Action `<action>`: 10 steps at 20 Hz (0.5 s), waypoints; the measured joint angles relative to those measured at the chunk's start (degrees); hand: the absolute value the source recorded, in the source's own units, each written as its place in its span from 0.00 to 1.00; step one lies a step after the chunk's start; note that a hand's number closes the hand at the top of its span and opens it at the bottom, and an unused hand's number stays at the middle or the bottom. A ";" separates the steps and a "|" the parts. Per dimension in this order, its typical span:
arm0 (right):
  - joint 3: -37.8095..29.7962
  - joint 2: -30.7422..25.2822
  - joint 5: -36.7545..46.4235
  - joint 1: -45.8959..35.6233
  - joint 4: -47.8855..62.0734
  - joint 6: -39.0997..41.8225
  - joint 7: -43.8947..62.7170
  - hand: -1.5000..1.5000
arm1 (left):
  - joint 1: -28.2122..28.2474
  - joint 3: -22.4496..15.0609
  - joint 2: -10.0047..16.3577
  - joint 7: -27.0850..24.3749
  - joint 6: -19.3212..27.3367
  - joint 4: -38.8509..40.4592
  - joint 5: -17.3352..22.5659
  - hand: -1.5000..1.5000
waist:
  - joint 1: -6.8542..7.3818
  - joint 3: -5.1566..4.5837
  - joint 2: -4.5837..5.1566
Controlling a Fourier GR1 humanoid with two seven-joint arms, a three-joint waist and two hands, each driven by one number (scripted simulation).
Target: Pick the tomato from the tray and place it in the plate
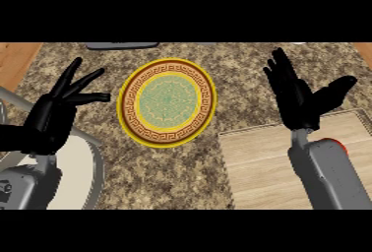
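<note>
A round plate (168, 102) with a yellow rim, brown patterned band and green centre lies in the middle of the granite counter. At the lower right sits a wooden tray (262, 162). Only a red sliver of the tomato (338, 144) shows on the tray, behind my right forearm. My right hand (298, 101) is open with fingers straight, above the tray's far edge and to the right of the plate. My left hand (54, 110) is open with fingers spread, left of the plate.
A grey object (122, 45) lies at the counter's far edge. A pale round surface with a grey rim (81, 172) sits at the lower left under my left forearm. Wooden floor (18, 59) shows past the counter's left edge.
</note>
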 measured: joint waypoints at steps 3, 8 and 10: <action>-1.54 -0.77 -0.65 0.48 -1.92 -0.29 0.96 0.00 | -0.02 -2.02 -0.46 0.96 1.07 1.37 -3.00 0.50 | 0.11 -1.38 0.35; 0.86 -9.82 7.11 -0.97 -4.35 1.09 3.50 1.00 | -0.69 -3.88 0.06 1.77 3.06 1.86 -7.76 0.50 | 0.44 -2.62 0.09; 4.75 -14.72 14.38 0.03 -3.60 1.89 3.69 0.00 | -0.49 -4.35 0.28 2.42 3.22 2.14 -8.51 0.50 | 0.43 -2.59 0.18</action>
